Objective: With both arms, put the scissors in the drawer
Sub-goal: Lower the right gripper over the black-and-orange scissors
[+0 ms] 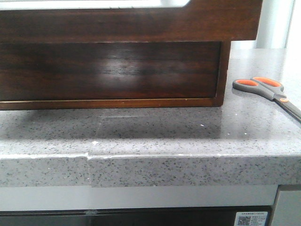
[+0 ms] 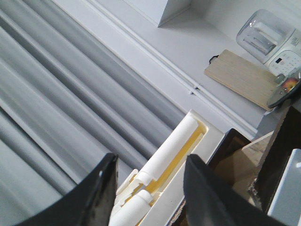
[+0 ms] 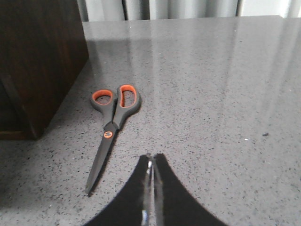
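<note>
Scissors (image 3: 113, 120) are laid flat on the table (image 3: 211, 84) beside the drawer (image 1: 110, 70), which is seen pushed in. Right pincer (image 3: 153, 165) is pressed closed, empty, short of them; left pincer (image 2: 150, 174) is spread wide, empty, raised clear.

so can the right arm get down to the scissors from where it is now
Probably yes. The scissors lie flat on the bare countertop, apart from the dark wood frame, with nothing over them. The right gripper is shut and off to their side, so it would need to open first.

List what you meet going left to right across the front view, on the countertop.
Dark wood drawer → right side of its wooden frame → bare grey speckled countertop → scissors, orange-lined handles first, blades running off the right edge.
</note>
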You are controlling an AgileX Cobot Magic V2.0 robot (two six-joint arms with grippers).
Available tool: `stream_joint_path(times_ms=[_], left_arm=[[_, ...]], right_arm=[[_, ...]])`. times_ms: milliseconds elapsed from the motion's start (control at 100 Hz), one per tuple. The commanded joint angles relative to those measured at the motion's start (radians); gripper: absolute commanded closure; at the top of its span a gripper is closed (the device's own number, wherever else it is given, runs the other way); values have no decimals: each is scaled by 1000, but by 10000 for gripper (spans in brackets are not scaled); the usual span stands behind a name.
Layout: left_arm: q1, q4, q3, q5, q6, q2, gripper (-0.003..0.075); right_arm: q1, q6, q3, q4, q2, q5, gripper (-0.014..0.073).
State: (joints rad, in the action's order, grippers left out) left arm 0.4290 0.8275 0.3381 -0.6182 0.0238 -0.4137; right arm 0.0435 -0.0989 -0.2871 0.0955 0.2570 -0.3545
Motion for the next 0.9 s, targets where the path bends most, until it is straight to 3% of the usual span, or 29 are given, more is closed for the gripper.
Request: stream_joint_path(times_ms=[0, 110, 260, 360, 890], left_arm=[[6, -53, 31, 10, -17, 26, 406], [6, -68, 31, 54, -17, 56, 406], [6, -90, 31, 76, -17, 64, 406], [6, -90, 31, 78, -17, 64, 406], [6, -90, 31, 78, -42, 64, 406]], right_arm=[[-21, -9, -87, -22, 69, 34, 638], [-56, -9, -169, -22, 183, -37, 575], [-107, -9, -309, -22, 366, -145, 369], [-126, -9, -395, -22, 486, -183, 284], [-132, -9, -813, 30, 1046, -521, 275]])
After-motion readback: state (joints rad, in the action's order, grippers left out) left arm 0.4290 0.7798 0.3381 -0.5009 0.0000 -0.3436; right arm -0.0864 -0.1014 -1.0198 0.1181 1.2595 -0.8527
